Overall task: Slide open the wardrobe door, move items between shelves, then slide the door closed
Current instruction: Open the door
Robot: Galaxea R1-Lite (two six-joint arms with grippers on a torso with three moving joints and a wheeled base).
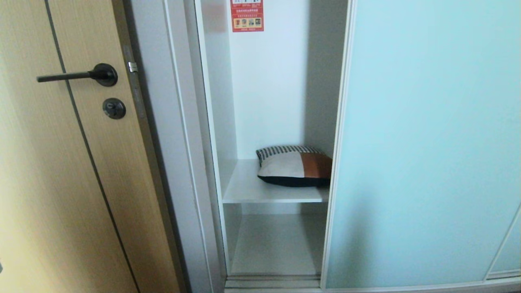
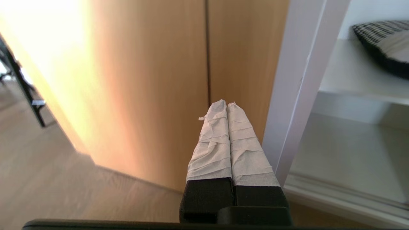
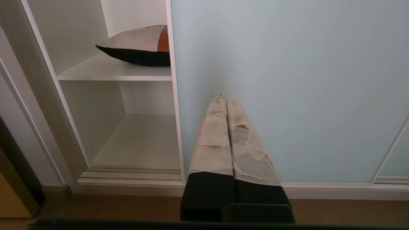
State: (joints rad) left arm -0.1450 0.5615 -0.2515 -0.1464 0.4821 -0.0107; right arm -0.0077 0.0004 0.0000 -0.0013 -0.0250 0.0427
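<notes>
One cushion-like item (image 1: 294,166), seen at centre frame on the upper of two shelves (image 1: 260,191) beside the slid-open aqua door (image 1: 427,142), should be gripped at its near edge once jaws are parted, as both the left gripper (image 2: 226,103) and right gripper (image 3: 222,99) are pressed together, empty.

The sliding wardrobe door (image 1: 427,142) covers the right end of the cushion (image 1: 295,171), so how far it reaches behind is unknown. The red sticker (image 1: 247,15) runs off the top, its print too small to read. Neither arm shows from the head view.
</notes>
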